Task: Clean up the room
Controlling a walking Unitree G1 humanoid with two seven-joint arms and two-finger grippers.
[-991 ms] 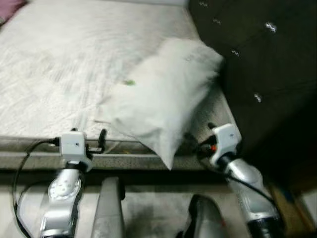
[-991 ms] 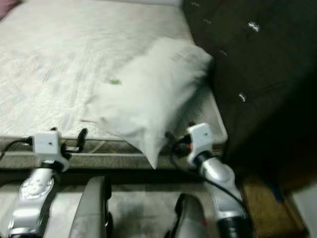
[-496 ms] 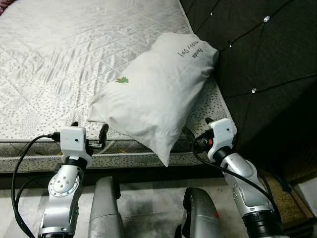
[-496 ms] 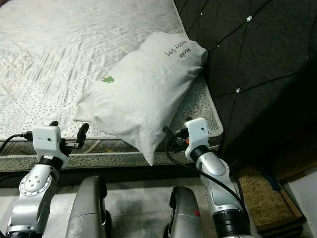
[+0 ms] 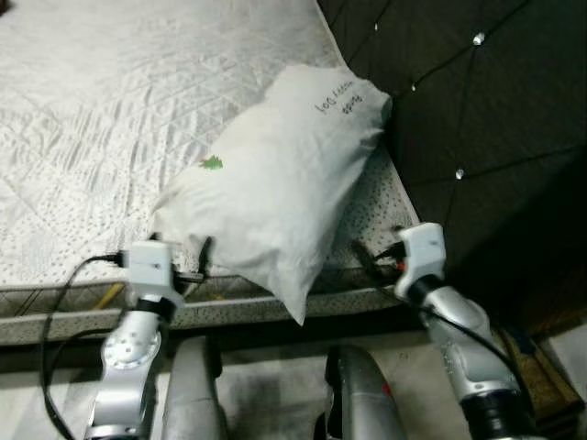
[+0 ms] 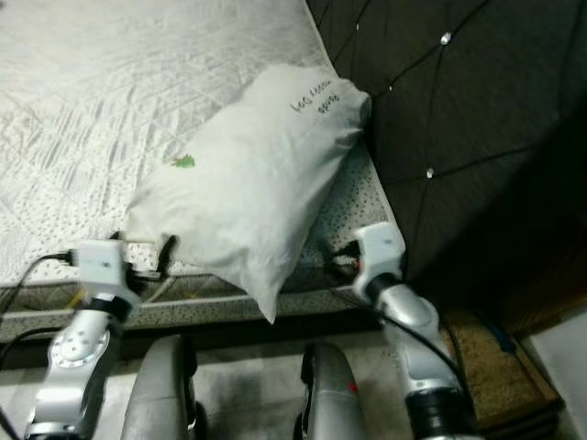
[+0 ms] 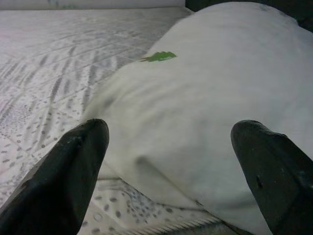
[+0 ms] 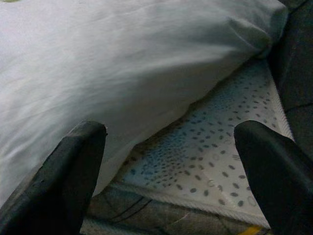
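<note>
A white pillow (image 5: 275, 192) with a small green leaf mark (image 5: 212, 163) and dark writing lies slanted on the mattress (image 5: 101, 119), its far end against the dark headboard (image 5: 477, 101). Its near corner hangs over the bed's front edge. My left gripper (image 5: 193, 261) is open at the bed's front edge, just left of the pillow's near side; in the left wrist view the pillow (image 7: 205, 98) sits close ahead of the spread fingers (image 7: 73, 171). My right gripper (image 5: 374, 258) is open at the mattress's near right corner, with the pillow (image 8: 122, 63) ahead of it.
The padded headboard runs along the right of the bed. My two grey legs (image 5: 197, 394) stand on the floor close to the bed frame. A brown mat-like thing (image 6: 495, 362) lies on the floor at the right, under the headboard's edge.
The head view has shifted and sharpened since the blurred first frame. My left gripper has come closer to the pillow's near left side. The pillow lies as before.
</note>
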